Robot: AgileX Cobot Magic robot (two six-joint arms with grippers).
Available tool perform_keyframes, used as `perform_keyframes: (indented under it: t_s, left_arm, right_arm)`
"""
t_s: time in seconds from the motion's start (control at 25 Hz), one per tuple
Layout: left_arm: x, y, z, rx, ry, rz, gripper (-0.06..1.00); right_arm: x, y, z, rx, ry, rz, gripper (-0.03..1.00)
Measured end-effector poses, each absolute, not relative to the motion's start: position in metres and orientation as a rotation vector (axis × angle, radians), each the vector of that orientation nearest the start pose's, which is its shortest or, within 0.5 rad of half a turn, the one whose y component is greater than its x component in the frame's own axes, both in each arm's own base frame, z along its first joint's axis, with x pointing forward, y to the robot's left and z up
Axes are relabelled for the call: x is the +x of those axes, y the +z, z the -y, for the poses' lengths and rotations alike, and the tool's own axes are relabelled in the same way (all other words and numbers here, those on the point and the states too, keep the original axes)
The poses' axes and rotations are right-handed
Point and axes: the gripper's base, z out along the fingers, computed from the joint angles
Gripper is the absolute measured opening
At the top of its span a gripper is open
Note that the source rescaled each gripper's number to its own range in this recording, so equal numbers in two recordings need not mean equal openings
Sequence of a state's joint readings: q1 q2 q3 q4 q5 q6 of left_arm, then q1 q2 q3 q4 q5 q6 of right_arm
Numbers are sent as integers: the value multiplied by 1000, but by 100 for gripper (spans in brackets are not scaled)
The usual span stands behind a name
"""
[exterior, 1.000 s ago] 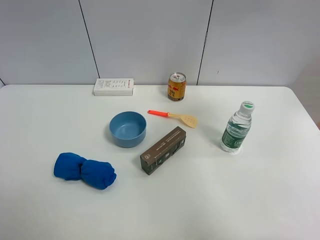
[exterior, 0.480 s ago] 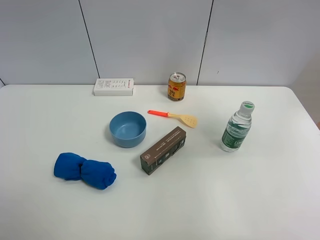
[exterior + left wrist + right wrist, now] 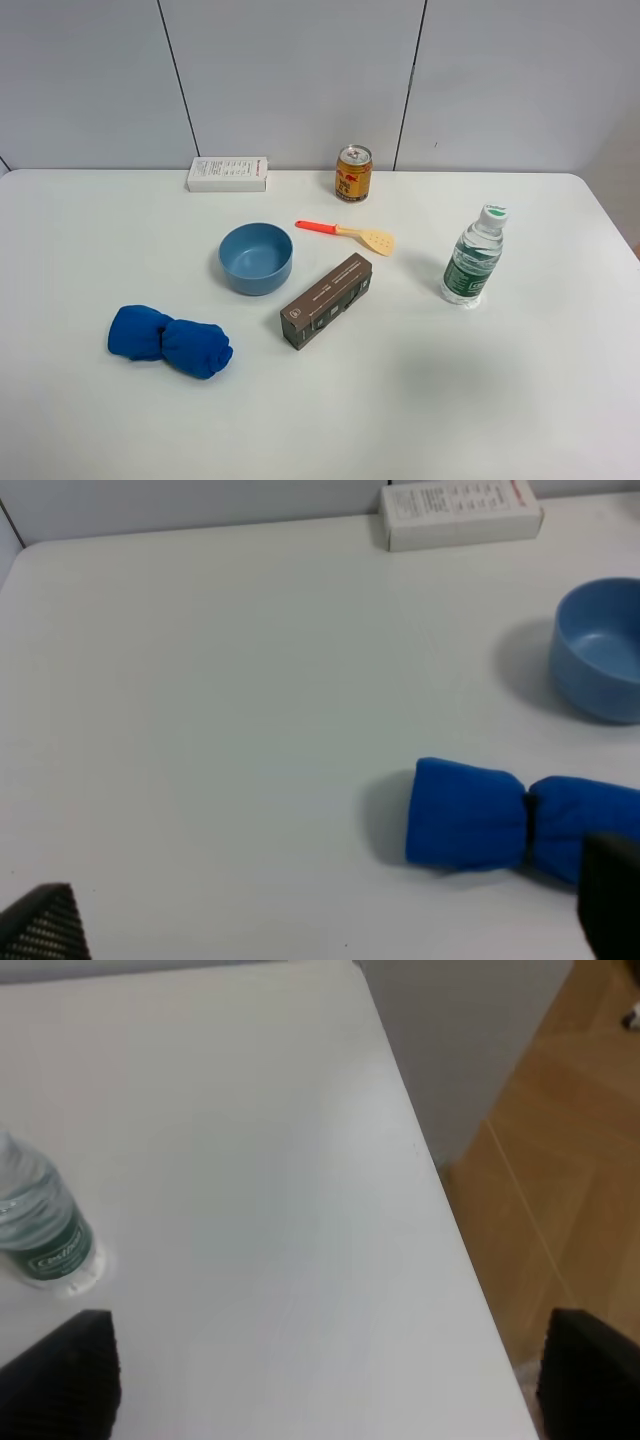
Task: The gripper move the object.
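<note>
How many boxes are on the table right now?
2. The white box lies at the table's far edge by the wall, left of the can. The dark brown box lies mid-table, just right of the blue bowl.

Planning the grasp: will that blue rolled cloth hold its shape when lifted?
Probably not rigidly. The blue rolled cloth looks soft and pinched into two lobes, so it may sag or unroll. It likely squashes under the jaws, and seems light and unlikely to roll far.

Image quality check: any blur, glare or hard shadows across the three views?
Exterior high: sharp, even light, soft shadows beside the bowl and bottle. Left wrist: softer; blue cloth legible, pincer tips blurred at the corners. Right wrist: hazy, bottle defocused, no glare.
</note>
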State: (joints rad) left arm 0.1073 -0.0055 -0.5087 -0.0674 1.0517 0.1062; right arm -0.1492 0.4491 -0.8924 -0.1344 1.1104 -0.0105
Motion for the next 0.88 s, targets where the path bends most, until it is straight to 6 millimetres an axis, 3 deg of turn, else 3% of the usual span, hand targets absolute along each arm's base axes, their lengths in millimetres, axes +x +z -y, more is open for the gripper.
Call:
perform_keyframes:
  t_s: [0.36, 0.64, 0.88]
  left_arm:
    - [-6, 281, 6, 2, 55, -2020, 100]
    - [-6, 281, 6, 2, 55, -2020, 100]
    - [-6, 281, 6, 2, 55, -2020, 100]
  right_arm:
    - [-12, 306, 2, 87, -149, -1955, 74]
    - [-7, 280, -5, 84, -36, -2039, 74]
    - [-5, 277, -8, 80, 13, -2047, 74]
